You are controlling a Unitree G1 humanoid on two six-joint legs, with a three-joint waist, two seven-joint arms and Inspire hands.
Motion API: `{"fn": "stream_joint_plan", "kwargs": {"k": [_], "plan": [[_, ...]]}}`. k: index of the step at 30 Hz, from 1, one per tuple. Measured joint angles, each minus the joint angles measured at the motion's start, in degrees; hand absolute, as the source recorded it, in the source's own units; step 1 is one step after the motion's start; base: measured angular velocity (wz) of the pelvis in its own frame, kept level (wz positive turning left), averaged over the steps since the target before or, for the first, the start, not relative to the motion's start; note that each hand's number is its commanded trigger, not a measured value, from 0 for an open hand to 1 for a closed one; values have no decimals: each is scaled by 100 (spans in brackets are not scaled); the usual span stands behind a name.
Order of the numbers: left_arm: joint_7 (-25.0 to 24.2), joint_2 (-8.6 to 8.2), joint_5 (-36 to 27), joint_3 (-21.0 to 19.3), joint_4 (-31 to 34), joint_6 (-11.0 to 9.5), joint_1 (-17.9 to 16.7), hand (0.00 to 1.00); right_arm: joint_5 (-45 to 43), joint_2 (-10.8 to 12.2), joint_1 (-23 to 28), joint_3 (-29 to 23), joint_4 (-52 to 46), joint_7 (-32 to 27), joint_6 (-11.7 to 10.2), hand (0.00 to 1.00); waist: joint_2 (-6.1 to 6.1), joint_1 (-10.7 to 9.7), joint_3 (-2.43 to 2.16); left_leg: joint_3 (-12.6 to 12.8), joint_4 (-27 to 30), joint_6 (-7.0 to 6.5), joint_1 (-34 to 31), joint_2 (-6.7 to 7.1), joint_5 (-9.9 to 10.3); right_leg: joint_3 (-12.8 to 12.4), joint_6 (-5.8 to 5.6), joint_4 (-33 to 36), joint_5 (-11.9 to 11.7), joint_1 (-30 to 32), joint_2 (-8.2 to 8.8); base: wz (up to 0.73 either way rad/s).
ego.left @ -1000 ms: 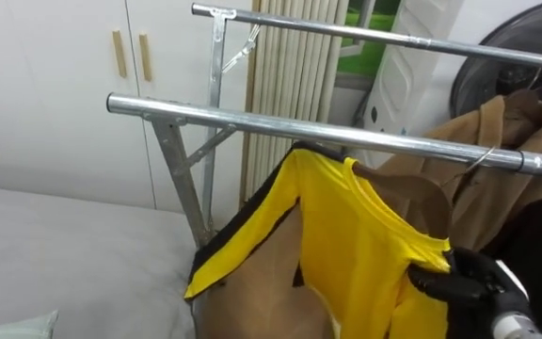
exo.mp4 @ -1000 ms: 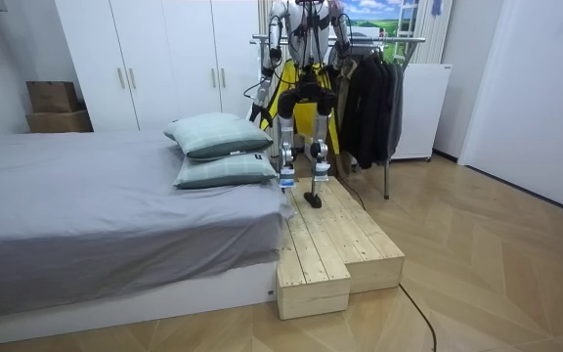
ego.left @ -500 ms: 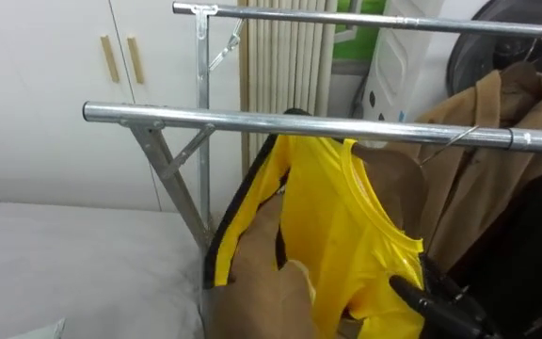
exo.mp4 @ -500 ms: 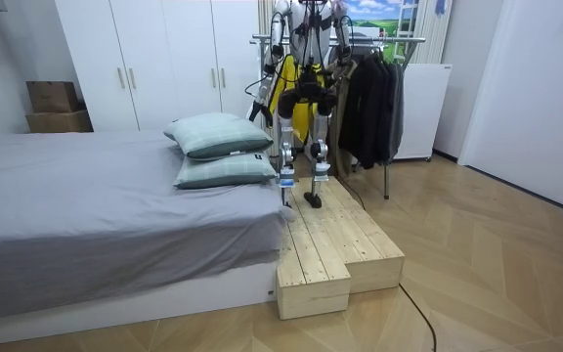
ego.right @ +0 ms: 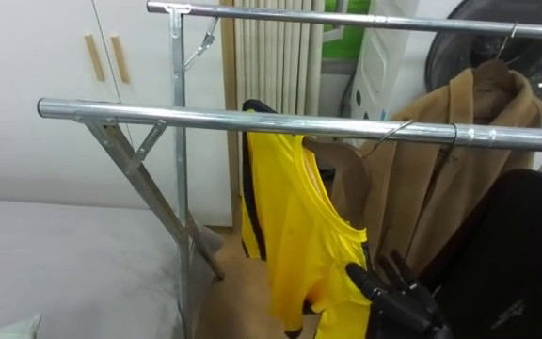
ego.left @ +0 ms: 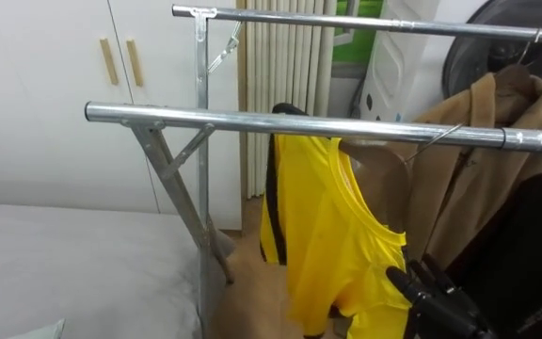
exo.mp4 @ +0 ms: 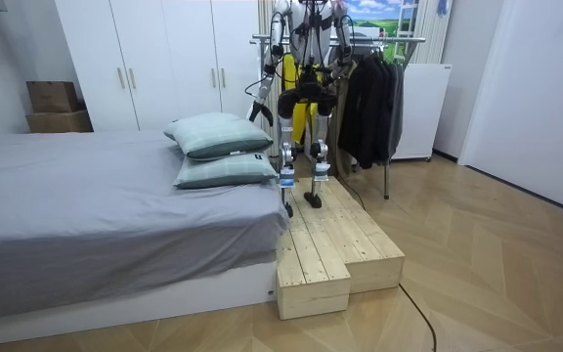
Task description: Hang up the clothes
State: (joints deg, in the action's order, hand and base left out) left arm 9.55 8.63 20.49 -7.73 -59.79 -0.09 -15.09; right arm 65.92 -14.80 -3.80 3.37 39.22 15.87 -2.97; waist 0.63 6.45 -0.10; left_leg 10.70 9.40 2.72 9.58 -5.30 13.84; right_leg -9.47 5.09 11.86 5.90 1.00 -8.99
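Now the yellow shirt hangs on the rail, up above the right hand. That hand is open beside the shirt and holds nothing, likely because the rail carries the shirt. The left hand hangs low.

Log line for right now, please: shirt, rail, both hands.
step: hang clothes | yellow shirt: hanging on front rail | right hand: open, beside shirt | left hand: low at side
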Motion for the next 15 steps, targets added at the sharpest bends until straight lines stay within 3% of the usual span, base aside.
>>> {"fn": "stream_joint_plan", "kwargs": {"k": [15], "plan": [[0, 4, -83, 5, -119, -32, 7, 0, 3, 0, 16, 38, -2, 32, -2, 0, 4, -11, -5, 1, 0, 0, 3, -1, 0, 6, 0, 3, 0, -1, -1, 0]]}}
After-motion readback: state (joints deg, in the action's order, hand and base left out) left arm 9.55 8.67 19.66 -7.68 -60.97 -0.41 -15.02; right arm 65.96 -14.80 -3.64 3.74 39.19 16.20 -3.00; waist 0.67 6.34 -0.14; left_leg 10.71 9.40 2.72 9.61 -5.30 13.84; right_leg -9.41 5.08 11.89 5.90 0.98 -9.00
